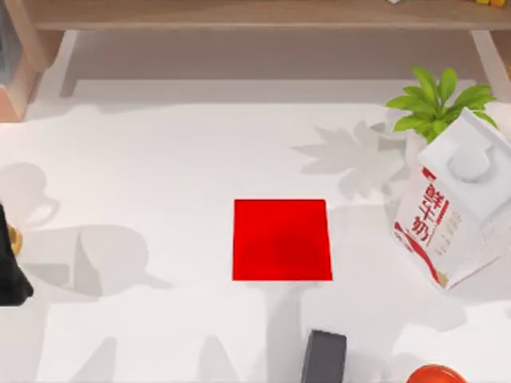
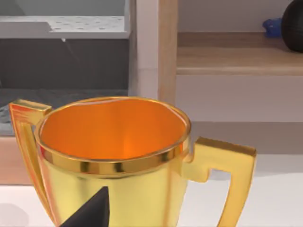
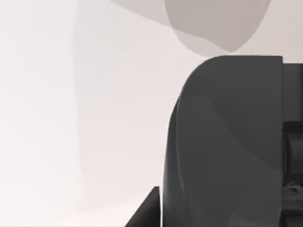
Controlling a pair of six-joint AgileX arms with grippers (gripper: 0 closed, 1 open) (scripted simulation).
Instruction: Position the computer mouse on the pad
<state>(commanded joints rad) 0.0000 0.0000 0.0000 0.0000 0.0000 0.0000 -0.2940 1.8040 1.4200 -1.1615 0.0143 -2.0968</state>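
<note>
- Mouse (image 1: pixel 323 359) lies at the bench's (image 1: pixel 160 159) near edge, right of centre, apart from the pad (image 1: pixel 282 239); long axis runs near-to-far.
- Left arm (image 1: pixel 12 267) sits at the left edge.
- Either arm's grip: cannot tell.

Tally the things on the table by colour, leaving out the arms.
Red: 1, the pad
Red-orange: 1, the round object
Dark grey: 1, the block
White: 1, the milk carton
Green: 1, the plant
Gold: 1, the cup
Total: 6

White table (image 1: pixel 160 159): pad (image 1: pixel 282 239), carton (image 1: pixel 455 211), perhaps block (image 1: pixel 323 359)
</note>
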